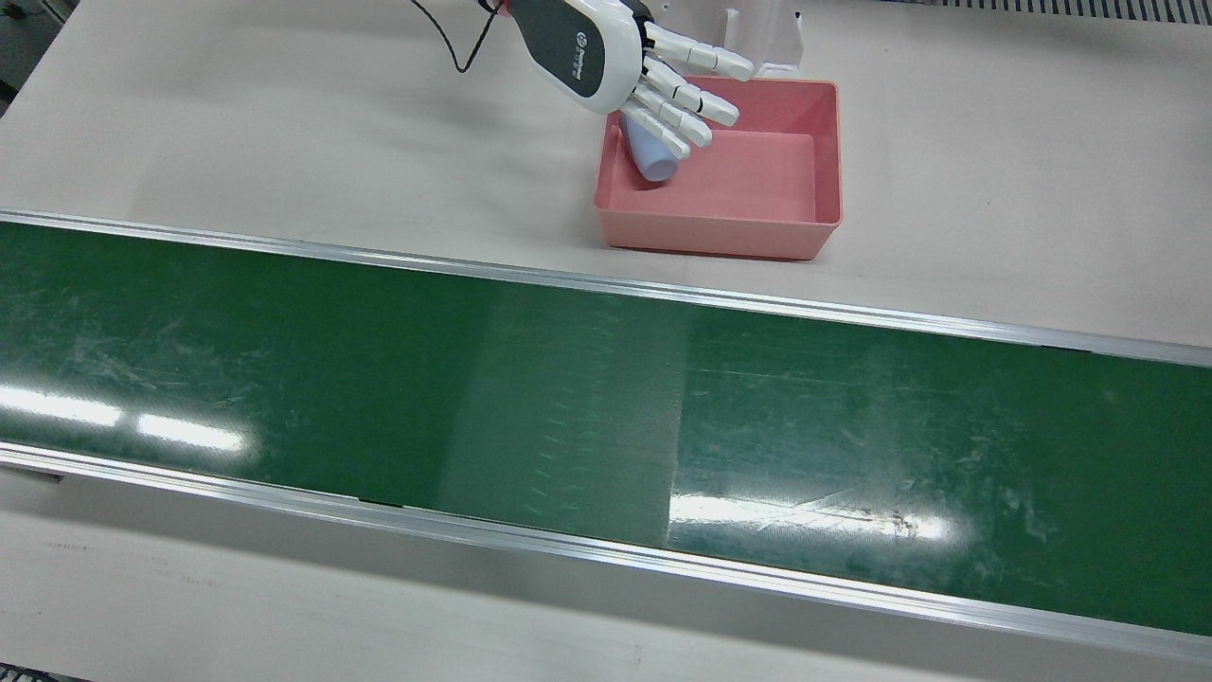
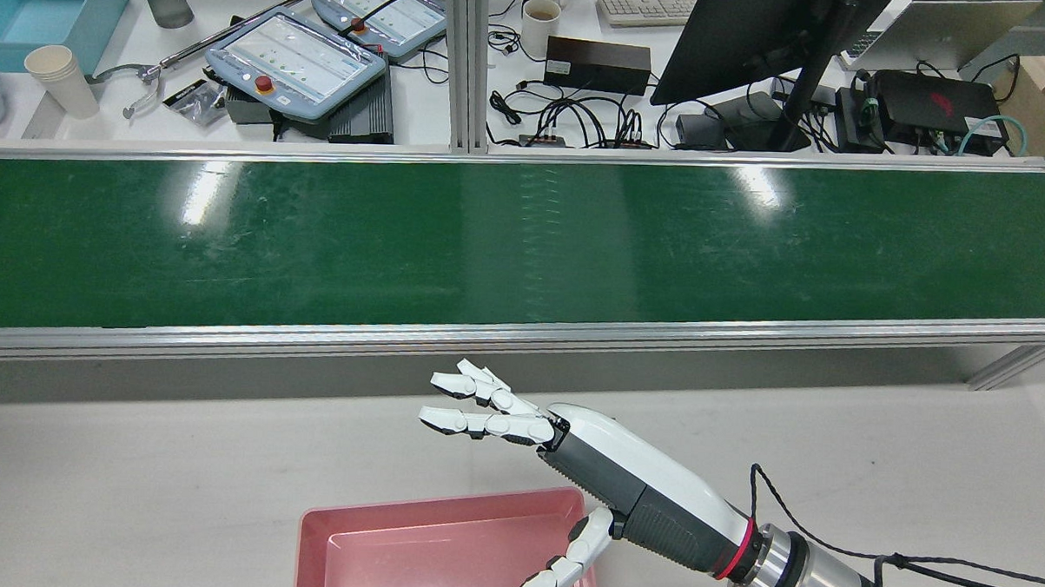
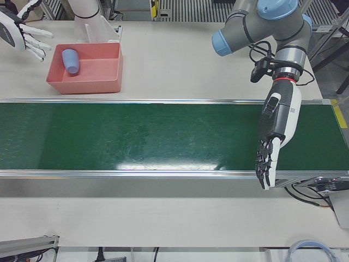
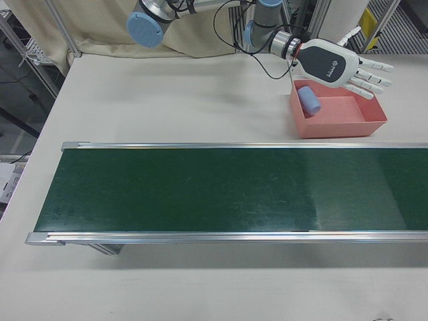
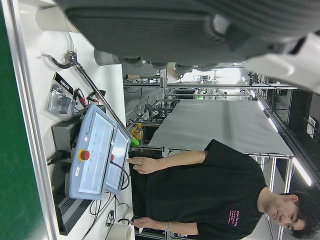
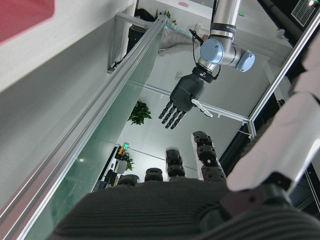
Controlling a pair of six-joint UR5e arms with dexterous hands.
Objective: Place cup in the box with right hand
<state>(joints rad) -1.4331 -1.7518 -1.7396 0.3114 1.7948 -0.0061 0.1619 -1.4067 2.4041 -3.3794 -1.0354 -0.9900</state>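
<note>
A light blue cup [image 1: 650,152] lies on its side inside the pink box [image 1: 814,133], at the box's left end; it also shows in the left-front view [image 3: 70,60] and the right-front view [image 4: 309,99]. My right hand [image 1: 653,71] is open with fingers spread, above the box's left rim and apart from the cup; it also shows in the rear view [image 2: 518,424] and the right-front view [image 4: 348,67]. My left hand [image 3: 272,139] is open and empty, fingers pointing nearly level over the far end of the green belt [image 3: 136,136].
The green conveyor belt [image 1: 568,407] with aluminium rails runs across the table in front of the box. A white pedestal [image 1: 762,33] stands behind the box. Desks with teach pendants [image 2: 296,60], cables and a monitor lie beyond the belt.
</note>
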